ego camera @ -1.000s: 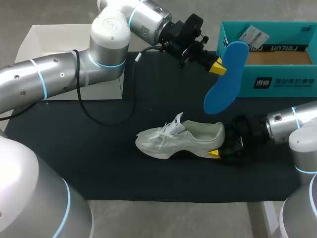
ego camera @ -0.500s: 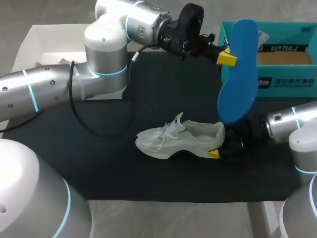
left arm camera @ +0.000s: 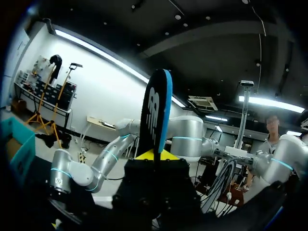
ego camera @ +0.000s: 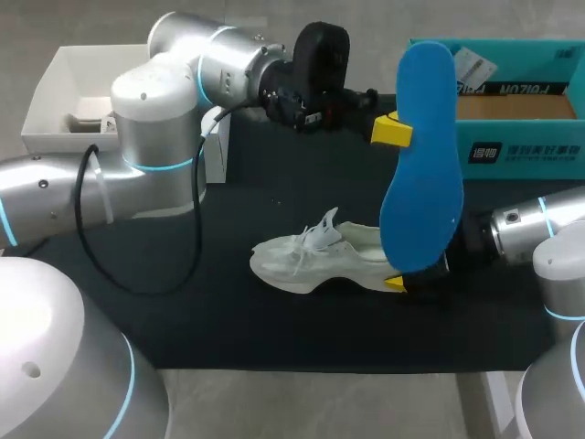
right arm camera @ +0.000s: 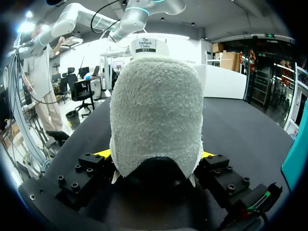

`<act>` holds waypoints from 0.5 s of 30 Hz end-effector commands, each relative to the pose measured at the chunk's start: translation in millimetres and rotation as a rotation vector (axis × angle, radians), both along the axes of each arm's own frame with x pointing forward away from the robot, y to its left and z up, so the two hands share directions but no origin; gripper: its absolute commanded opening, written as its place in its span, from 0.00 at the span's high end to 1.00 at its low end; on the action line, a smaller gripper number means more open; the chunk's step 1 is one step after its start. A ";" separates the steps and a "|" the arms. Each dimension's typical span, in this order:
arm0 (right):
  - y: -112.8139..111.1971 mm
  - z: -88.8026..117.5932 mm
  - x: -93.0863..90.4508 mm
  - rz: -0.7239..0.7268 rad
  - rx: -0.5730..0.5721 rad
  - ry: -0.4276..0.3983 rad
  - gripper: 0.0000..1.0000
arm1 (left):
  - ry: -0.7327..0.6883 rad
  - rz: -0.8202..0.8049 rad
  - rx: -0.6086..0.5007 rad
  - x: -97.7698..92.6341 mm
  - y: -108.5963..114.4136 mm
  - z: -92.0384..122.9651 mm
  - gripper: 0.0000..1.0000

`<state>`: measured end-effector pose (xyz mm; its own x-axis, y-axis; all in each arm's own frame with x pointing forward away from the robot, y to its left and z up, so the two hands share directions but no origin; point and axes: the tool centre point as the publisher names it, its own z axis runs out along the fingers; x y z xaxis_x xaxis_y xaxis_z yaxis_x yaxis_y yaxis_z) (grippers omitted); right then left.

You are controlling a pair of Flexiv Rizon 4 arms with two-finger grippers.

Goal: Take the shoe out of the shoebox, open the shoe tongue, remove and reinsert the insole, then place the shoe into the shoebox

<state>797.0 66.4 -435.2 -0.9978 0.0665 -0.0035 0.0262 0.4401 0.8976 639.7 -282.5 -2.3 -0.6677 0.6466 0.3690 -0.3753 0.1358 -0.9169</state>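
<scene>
Over the shoe [ego camera: 320, 256], left pincer [ego camera: 400, 131] nips insole [ego camera: 420, 174] edge, probably shallow; I fear twist-out. Right pincer [right arm camera: 155, 155] clamps shoe heel.

A: Left arm [ego camera: 155, 119]?
B: Enters from the left edge, bent, reaching across the upper middle; left gripper [ego camera: 395, 131] pinches the insole [ego camera: 420, 174].
A: Right arm [ego camera: 530, 224]?
B: Low at the right edge, right gripper [ego camera: 400, 274] clamped on the shoe [ego camera: 311, 261] heel.
</scene>
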 end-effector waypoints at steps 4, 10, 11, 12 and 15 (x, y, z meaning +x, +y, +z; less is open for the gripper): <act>2.0 -2.8 -0.1 -0.001 -0.002 0.000 1.00 | 0.058 0.050 0.012 -39.8 19.7 4.2 1.00; 2.0 -2.8 -0.1 -0.001 -0.002 0.000 1.00 | 0.085 0.092 0.036 -64.6 36.5 4.8 1.00; 2.0 -2.8 -0.1 -0.001 -0.002 0.000 1.00 | 0.085 0.102 0.049 -69.2 39.7 4.7 1.00; 2.0 -2.8 -0.1 -0.001 -0.002 0.000 1.00 | 0.084 0.121 0.056 -72.5 43.0 4.5 1.00; 2.0 -2.8 -0.1 -0.001 -0.002 0.000 1.00 | 0.093 0.154 0.056 -82.1 55.0 4.0 1.00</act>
